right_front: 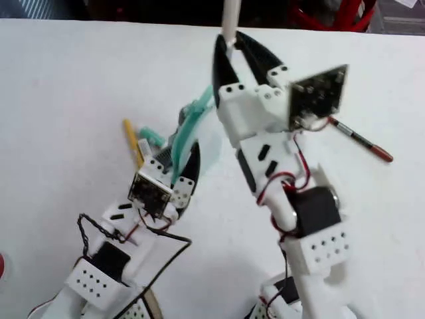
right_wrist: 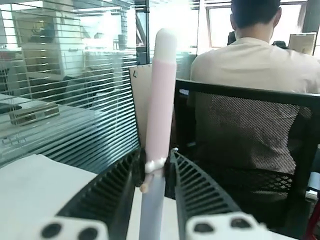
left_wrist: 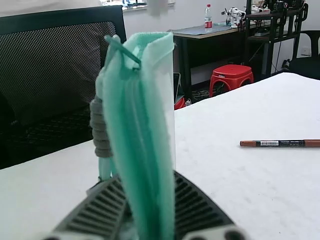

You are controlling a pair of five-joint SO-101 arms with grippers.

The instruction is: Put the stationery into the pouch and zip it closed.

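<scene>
My left gripper (right_front: 180, 159) is shut on the green mesh pouch (right_front: 194, 126), holding it upright off the white table (right_front: 80, 86). In the left wrist view the pouch (left_wrist: 140, 125) stands tall between the ribbed jaws of that gripper (left_wrist: 147, 200), its top edge up and a grey coiled piece (left_wrist: 100, 130) at its side. My right gripper (right_front: 230, 41) is higher and farther back, shut on a pale pink pen (right_front: 230, 18); the pen (right_wrist: 162, 90) rises straight from that gripper (right_wrist: 155, 167). A red-brown pen (right_front: 362, 139) (left_wrist: 280, 143) lies on the table to the right.
A yellow pencil (right_front: 133, 143) lies just left of the pouch, with a small green piece (right_front: 149, 138) beside it. The table's far edge (right_front: 99, 21) runs along the back. A black mesh chair (left_wrist: 55, 65) and a red stool (left_wrist: 231, 77) stand beyond it.
</scene>
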